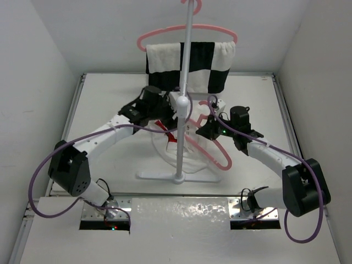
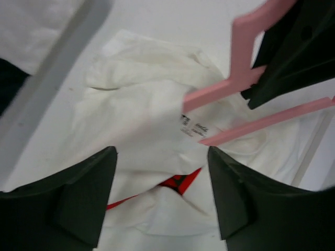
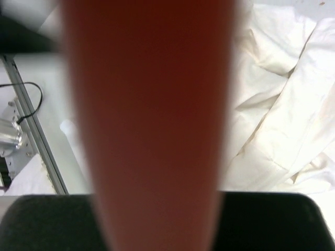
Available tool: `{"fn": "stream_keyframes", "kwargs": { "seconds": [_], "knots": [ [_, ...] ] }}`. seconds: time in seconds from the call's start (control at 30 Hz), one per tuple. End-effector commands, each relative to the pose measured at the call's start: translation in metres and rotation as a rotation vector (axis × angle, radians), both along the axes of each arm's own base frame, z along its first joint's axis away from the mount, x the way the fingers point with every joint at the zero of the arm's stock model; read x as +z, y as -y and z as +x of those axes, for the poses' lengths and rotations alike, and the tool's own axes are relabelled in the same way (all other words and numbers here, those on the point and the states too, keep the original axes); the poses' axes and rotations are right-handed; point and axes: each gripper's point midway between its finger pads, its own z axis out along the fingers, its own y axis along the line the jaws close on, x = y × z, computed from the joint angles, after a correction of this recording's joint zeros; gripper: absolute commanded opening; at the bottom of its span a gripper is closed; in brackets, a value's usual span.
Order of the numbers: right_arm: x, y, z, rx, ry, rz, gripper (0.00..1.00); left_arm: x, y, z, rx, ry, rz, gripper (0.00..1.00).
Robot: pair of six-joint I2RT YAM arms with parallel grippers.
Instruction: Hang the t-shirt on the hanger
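Pink hanger (image 3: 152, 104), blurred at our right lens, sat clamped in right jaws; left jaws hung wide over the t-shirt (image 2: 141, 120), mid-frame on the worktop (image 1: 99, 99). We judged threading begun; a collar pinch came next.

Left hand (image 2: 161, 172), fingers (image 2: 78, 198) spread, hovers above the crumpled t-shirt (image 2: 141, 115) and hanger (image 2: 220, 91).

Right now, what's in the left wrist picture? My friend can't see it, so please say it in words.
A crumpled white t-shirt lies on the table, a bit of red print showing. The right gripper holds the pink hanger over it by the neck label, and the left gripper hangs open above it.
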Motion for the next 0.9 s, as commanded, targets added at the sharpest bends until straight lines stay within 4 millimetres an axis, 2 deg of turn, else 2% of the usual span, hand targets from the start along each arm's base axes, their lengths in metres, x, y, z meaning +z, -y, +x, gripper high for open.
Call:
{"fn": "stream_keyframes", "kwargs": {
  "seconds": [0.0, 0.03, 0.1, 0.17, 0.3, 0.37, 0.4, 0.43, 0.5, 0.57, 0.6, 0.63, 0.67, 0.77, 0.87],
  "knots": [
    [0.025, -0.008, 0.015, -0.021, 0.08, 0.064, 0.0, -0.016, 0.018, 0.001, 0.052, 0.029, 0.006, 0.71],
    [0.025, -0.009, 0.014, -0.019, 0.073, 0.07, 0.0, -0.032, 0.016, 0.005, 0.092, 0.022, 0.034, 0.75],
    [0.023, -0.009, 0.013, -0.019, 0.06, 0.072, 0.0, -0.044, 0.019, 0.017, 0.161, 0.003, 0.028, 0.75],
    [0.024, -0.009, 0.013, -0.02, 0.06, 0.072, 0.0, -0.043, 0.016, 0.032, 0.239, 0.019, 0.03, 0.76],
    [0.022, -0.012, 0.009, -0.002, 0.049, 0.064, 0.0, -0.05, 0.023, 0.042, 0.27, 0.013, 0.009, 0.78],
    [0.021, -0.012, 0.006, 0.004, 0.042, 0.059, 0.0, -0.05, 0.019, 0.053, 0.336, 0.044, 0.007, 0.76],
    [0.022, -0.012, 0.006, 0.006, 0.043, 0.059, 0.0, -0.054, 0.017, 0.056, 0.354, 0.043, 0.017, 0.72],
    [0.023, -0.012, 0.006, 0.006, 0.045, 0.06, 0.0, -0.056, 0.012, 0.06, 0.388, 0.059, 0.031, 0.62],
    [0.023, -0.013, 0.005, 0.014, 0.043, 0.064, 0.0, -0.062, 0.011, 0.062, 0.393, 0.058, 0.041, 0.56],
    [0.023, -0.013, 0.005, 0.017, 0.039, 0.064, 0.0, -0.058, 0.016, 0.062, 0.375, 0.054, 0.024, 0.4],
    [0.022, -0.012, 0.006, 0.013, 0.038, 0.061, 0.0, -0.057, 0.018, 0.061, 0.361, 0.052, 0.022, 0.14],
    [0.023, -0.013, 0.006, 0.011, 0.04, 0.062, 0.0, -0.057, 0.019, 0.058, 0.347, 0.043, 0.026, 0.03],
    [0.024, -0.012, 0.009, 0.004, 0.045, 0.06, 0.0, -0.053, 0.017, 0.056, 0.342, 0.052, 0.03, 0.0],
    [0.029, -0.007, 0.021, -0.055, 0.051, 0.04, 0.0, -0.057, 0.014, 0.039, 0.261, 0.029, 0.068, 0.0],
    [0.042, -0.002, 0.036, -0.115, 0.082, 0.015, 0.0, -0.045, 0.013, 0.011, 0.133, 0.044, 0.047, 0.0]
  ]
}}
